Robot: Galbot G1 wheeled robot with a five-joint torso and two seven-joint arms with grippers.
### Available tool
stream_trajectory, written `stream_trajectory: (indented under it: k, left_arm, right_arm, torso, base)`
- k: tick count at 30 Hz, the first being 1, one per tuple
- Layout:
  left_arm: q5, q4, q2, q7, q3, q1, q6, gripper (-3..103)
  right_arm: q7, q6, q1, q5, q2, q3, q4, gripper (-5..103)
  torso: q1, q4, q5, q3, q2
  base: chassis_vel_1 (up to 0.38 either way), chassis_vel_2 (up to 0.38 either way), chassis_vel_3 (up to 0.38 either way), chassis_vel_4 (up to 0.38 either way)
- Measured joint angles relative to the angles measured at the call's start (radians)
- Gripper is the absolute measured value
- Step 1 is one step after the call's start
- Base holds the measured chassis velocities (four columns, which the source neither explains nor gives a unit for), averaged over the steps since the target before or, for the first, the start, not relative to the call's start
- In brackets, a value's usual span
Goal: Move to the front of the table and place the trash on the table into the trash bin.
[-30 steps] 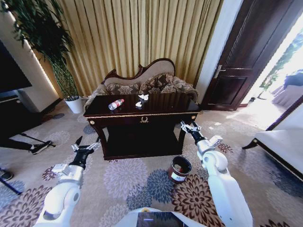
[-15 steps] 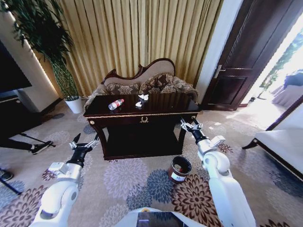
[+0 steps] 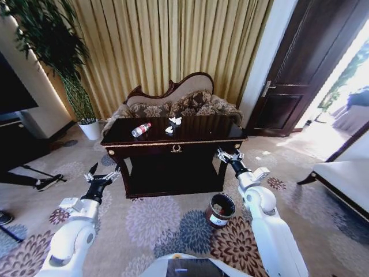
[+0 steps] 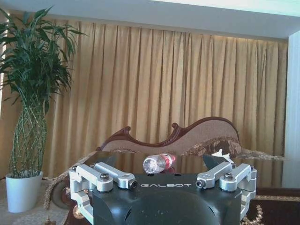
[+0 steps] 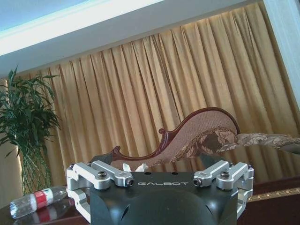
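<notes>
- Trash lies on the dark glossy surface (image 3: 190,131), toward its back edge: a clear bottle (image 3: 140,128) with a red label sits left of centre, and white paper wads (image 3: 172,123) lie just right of it, near the middle.
- Bottle's long axis runs slantwise, roughly along the back edge, with its cap end pointing toward the wads.
- Both arms are held in front of the front edge and above the top, so the trash lies down and forward from either set of fingers.
- Left gripper (image 3: 99,176) hangs off the front-left corner, fingers spread and empty; I judge it the nearer arm for the bottle.
- Right gripper (image 3: 229,156) sits just off the front-right corner, fingers spread and empty, pointing forward, about level; it looks better placed for the wads.
- Trash bin (image 3: 219,210) stands on the carpet below the front-right corner, close beside the right forearm, so that arm has the shorter carry.
</notes>
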Motion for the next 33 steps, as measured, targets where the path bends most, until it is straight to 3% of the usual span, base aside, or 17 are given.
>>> stream_trajectory:
  k: [26,33]
  left_arm:
    - [0.005,0.003,-0.010,0.003,0.006,0.002,-0.002,100]
    - [0.010,0.006,-0.015,0.003,0.013,0.004,-0.003,100]
  right_arm:
    - [0.000,-0.003,-0.008,-0.013,-0.002,-0.023,0.014,100]
    - [0.000,0.003,-0.013,-0.091,0.001,-0.041,0.008,100]
  torso:
    - [0.000,0.0000,-0.0001,0.000,0.000]
    - [0.001,0.0000,0.0003,0.000,0.000]
  base:
    - [-0.153,0.163,0.162,-0.162]
    - [-0.109,0.118,0.118,-0.113]
